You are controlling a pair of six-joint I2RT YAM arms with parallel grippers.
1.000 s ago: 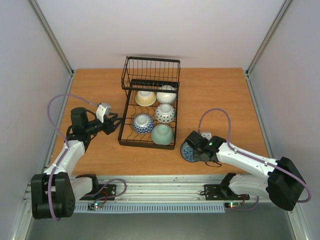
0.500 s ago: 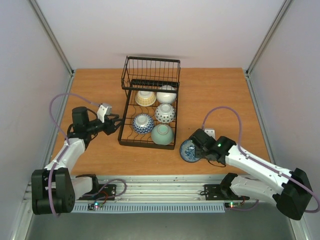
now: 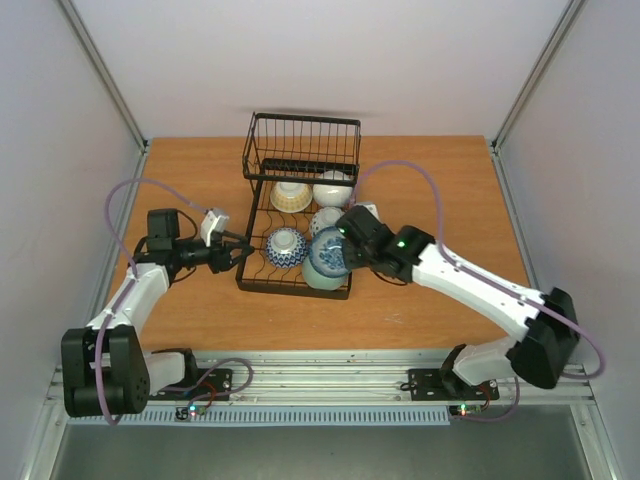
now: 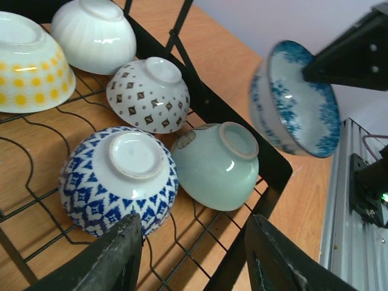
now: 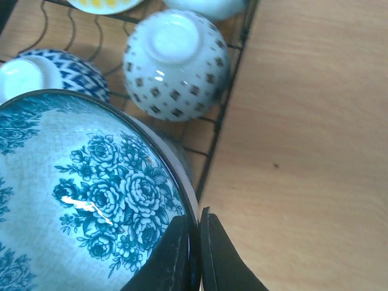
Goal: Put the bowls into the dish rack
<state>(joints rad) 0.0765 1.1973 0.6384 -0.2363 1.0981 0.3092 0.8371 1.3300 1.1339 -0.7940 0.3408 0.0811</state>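
The black wire dish rack [image 3: 292, 290] holds a yellow-dotted bowl [image 3: 291, 195], a white bowl [image 3: 333, 188], a brown-dotted bowl [image 3: 322, 221], a blue-and-white diamond bowl [image 3: 286, 246] and a pale green bowl [image 3: 316, 279], all bottom up. My right gripper [image 3: 344, 250] is shut on the rim of a blue floral bowl [image 3: 328, 255], held on edge in the air above the green bowl. In the right wrist view the fingers pinch that rim [image 5: 199, 221]. My left gripper [image 3: 240, 252] is open at the rack's left side, empty, close to the diamond bowl [image 4: 118, 179].
The rack's taller basket section [image 3: 303, 140] stands at the far end. Orange tabletop [image 3: 440, 190] lies to the rack's right and bare board [image 3: 190, 180] to its left. Grey walls close in both sides.
My right gripper shut on the floral bowl's rim at the table's near right, then lifted it left over the rack's near right corner. The left gripper edged closer to the rack.
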